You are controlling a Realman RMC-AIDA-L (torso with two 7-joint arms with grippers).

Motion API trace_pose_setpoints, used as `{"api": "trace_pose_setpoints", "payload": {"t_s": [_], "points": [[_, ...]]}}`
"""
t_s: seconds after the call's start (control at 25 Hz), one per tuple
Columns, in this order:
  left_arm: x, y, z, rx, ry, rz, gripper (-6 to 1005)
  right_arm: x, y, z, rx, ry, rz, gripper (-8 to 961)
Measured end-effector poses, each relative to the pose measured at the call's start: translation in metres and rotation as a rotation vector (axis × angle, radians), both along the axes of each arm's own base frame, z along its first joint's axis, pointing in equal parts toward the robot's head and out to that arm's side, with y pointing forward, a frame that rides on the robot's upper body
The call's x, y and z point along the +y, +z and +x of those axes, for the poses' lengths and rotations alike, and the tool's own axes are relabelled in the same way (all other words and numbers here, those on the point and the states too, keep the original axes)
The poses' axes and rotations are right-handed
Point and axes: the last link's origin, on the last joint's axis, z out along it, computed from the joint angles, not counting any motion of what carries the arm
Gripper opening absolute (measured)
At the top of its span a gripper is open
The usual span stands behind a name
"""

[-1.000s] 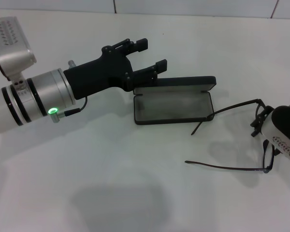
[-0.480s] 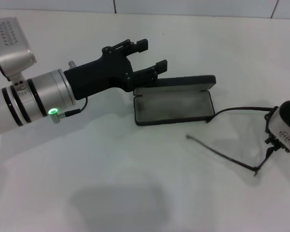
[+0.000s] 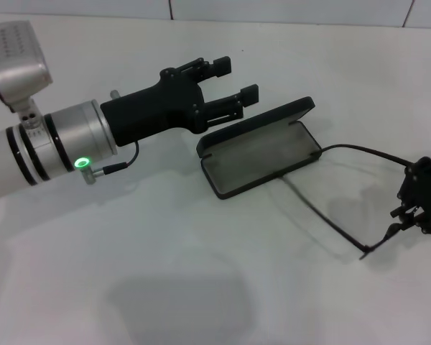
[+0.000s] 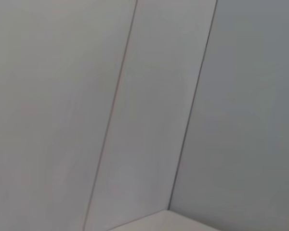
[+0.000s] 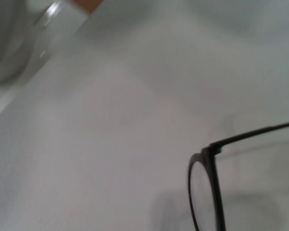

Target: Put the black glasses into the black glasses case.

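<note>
The black glasses case lies open on the white table, turned at an angle, grey lining up, with its lid raised at the back. My left gripper is open, with its fingertips just behind the lid's left end. I cannot tell if they touch it. My right gripper at the right edge is shut on the black glasses. Their two temple arms reach toward the case's right end, and the front frame is mostly hidden. One lens and one temple arm of the glasses show in the right wrist view.
The left wrist view shows only white wall panels. A tiled wall edge runs along the back of the table. A faint shadow lies on the table near the front.
The case has turned, its right end swinging toward the back. My left gripper has shifted slightly right. My right gripper has closed on the glasses, and their temple arms have swung.
</note>
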Motion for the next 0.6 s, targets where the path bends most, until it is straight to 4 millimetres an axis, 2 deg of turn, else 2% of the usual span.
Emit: {"api": "trace_pose_setpoints", "payload": {"t_s": [0.32,0.6], "points": [[-0.015,0.008,0.004,-0.065,-0.082,-0.002,789,-0.007,0.024,0.019,0.26,-0.121,0.063,121],[-0.027,0.012,0.013,-0.121,-0.175,-0.011,788,-0.021,0.041,0.046,0.683,-0.24,0.118,119]]}}
